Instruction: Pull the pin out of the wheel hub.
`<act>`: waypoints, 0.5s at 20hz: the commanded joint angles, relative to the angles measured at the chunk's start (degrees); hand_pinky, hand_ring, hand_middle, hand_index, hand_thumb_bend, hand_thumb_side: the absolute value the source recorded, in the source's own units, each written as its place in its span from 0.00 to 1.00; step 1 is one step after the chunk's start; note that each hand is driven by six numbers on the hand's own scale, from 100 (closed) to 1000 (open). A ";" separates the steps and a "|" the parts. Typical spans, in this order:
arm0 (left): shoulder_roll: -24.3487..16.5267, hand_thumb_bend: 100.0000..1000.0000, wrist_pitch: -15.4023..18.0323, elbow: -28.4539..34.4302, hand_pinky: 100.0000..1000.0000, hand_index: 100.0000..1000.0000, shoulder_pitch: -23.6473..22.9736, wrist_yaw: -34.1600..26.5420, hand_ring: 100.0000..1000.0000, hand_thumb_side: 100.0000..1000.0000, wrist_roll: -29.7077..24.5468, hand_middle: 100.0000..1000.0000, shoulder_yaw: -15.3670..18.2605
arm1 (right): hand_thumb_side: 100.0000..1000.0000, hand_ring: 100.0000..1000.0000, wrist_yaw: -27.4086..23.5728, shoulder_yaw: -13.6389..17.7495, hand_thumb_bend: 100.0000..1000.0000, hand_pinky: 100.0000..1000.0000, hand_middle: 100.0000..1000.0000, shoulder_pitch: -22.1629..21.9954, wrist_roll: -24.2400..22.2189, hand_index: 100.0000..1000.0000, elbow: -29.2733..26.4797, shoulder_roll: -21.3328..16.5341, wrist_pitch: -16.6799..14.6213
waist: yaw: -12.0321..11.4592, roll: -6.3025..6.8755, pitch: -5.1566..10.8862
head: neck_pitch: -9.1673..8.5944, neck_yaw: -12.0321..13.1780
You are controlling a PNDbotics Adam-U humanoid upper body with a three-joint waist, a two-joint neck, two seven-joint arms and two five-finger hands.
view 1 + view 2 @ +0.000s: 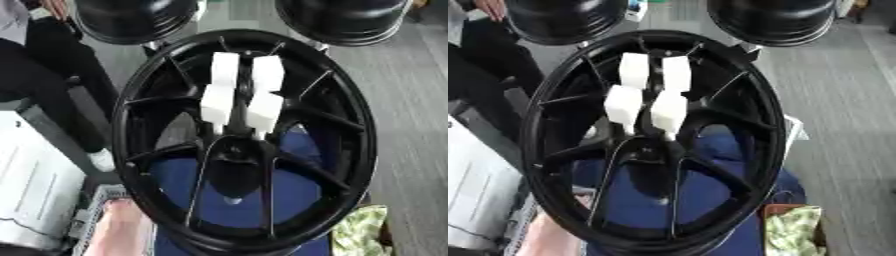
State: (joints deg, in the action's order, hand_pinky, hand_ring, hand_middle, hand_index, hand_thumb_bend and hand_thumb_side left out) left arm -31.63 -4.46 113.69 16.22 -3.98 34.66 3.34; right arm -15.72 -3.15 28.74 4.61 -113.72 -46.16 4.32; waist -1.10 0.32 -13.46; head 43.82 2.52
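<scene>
A black wheel hub (245, 140) fills the middle of the frame, spokes facing the camera. Four white blocks (242, 95) sit in two pairs over its centre. Two more black wheels (136, 17) show along the top edge. No robot hand shows, and the pin cannot be made out.

Little of the robot's own body can be made out. Four white blocks (241, 94) stand in two rows of two in the middle of both views, the lower two narrowing at the lower end. They stand just apart. Whether they are fingers of a hand cannot be told: the arm, wrist or palm behind them cannot be made out.
</scene>
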 commanded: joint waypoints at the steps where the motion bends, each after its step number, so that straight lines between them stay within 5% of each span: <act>1: -0.79 0.37 -0.02 0.90 0.61 0.76 0.63 0.03 0.83 0.76 -0.31 0.72 0.55 | 0.47 0.77 0.87 0.82 0.00 0.91 0.82 1.01 -0.71 0.89 -0.87 -1.20 0.12 | 0.03 0.60 0.07 | 0.30 0.67; 6: -0.98 0.38 -0.17 0.90 0.61 0.76 0.67 0.13 0.83 0.75 -0.66 0.72 0.39 | 0.47 0.77 1.83 -0.23 0.00 0.90 0.82 2.70 -4.01 0.89 -0.87 -2.55 1.98 | -0.12 0.56 0.21 | 0.30 1.01; 9: -1.22 0.38 -0.31 0.90 0.61 0.76 0.66 0.23 0.83 0.75 -1.04 0.72 0.24 | 0.39 0.78 4.27 -2.12 0.00 0.90 0.82 5.85 -9.59 0.89 -0.87 -5.50 5.45 | -0.23 0.49 0.33 | 0.30 1.08; 10: -1.34 0.38 -0.34 0.90 0.61 0.76 0.68 0.25 0.83 0.75 -1.17 0.72 0.16 | 0.29 0.79 5.63 -3.33 0.00 0.90 0.82 7.44 -12.31 0.89 -0.71 -7.24 6.97 | -0.31 0.39 0.40 | 0.30 0.97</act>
State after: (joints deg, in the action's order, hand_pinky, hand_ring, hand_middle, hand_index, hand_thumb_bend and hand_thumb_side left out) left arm -31.63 -4.84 113.69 16.23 -3.98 33.79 3.27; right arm -11.45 -6.21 35.16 -5.52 -113.71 -50.04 10.10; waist -1.35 0.32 -13.46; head 43.82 3.38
